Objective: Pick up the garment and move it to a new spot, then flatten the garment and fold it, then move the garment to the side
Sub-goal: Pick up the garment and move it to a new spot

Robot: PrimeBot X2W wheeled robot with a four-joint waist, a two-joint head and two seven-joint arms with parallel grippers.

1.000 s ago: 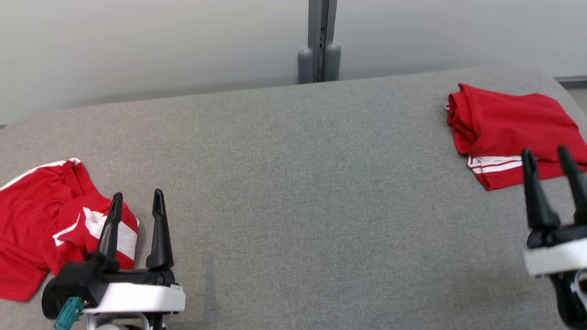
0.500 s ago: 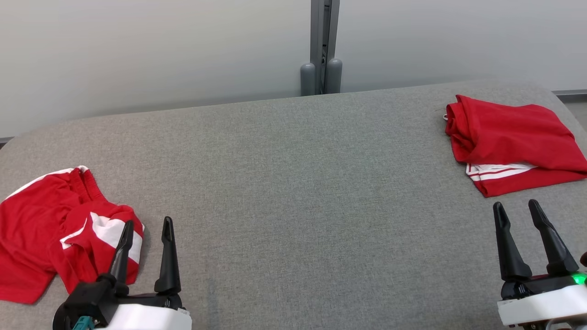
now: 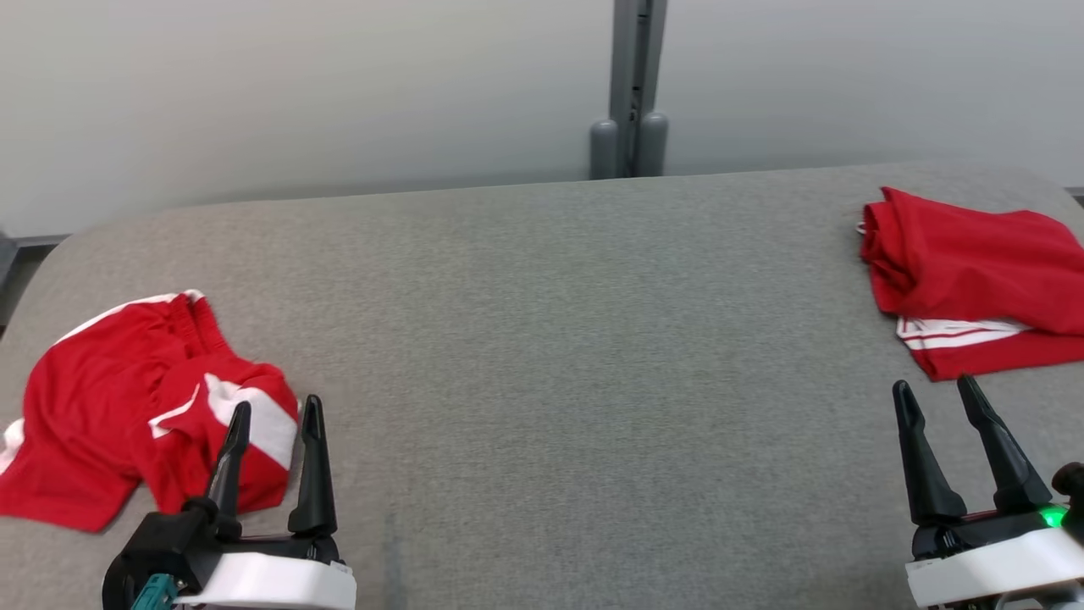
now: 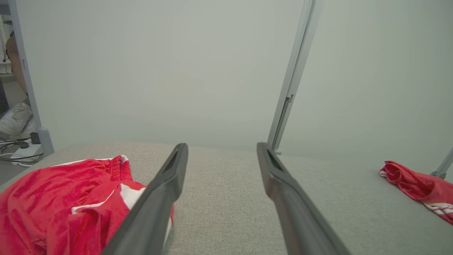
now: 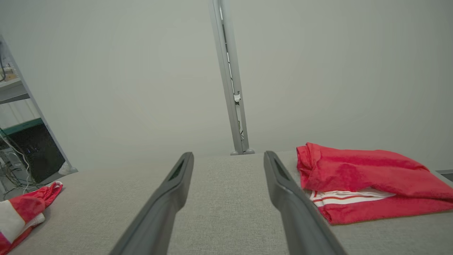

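- Garment (image 3: pixel 144 407), red with white panels: crumpled heap on the grey table (image 3: pixel 550 339), far to the left of the post (image 3: pixel 631 85) and well toward the near side from it
- Taken as the piece to handle, being unfolded; folded garment (image 3: pixel 974 271), same red with white stripes, stacked flat far to the right of the post, judged already dealt with
- Left gripper (image 3: pixel 278 404): also left of the post and on the near side, a little closer to the post's line than the heap; fingers moderately parted, nothing between them
- From the head view, its left finger crossing the garment's post-side edge over a white panel; touching or hovering above, cannot tell
- Garment thus just to the left of that gripper and slightly beyond it; long axis roughly sideways, across the line from robot to post, though bunching blurs it; gathered waistband on the heap's far side
- Right gripper (image 3: pixel 932 383): right of the post, near side, fingers parted to a similar gap, empty, just short of the folded garment and clear of it; left arm plainly the nearer to the heap
- Likely calls for a small shift leftward and a pinch on a raised fold
- Thin soft knit, limp and ridged with folds, bound to sag when lifted; table cover a coarse grey weave with rounded corners; post a smooth grey upright
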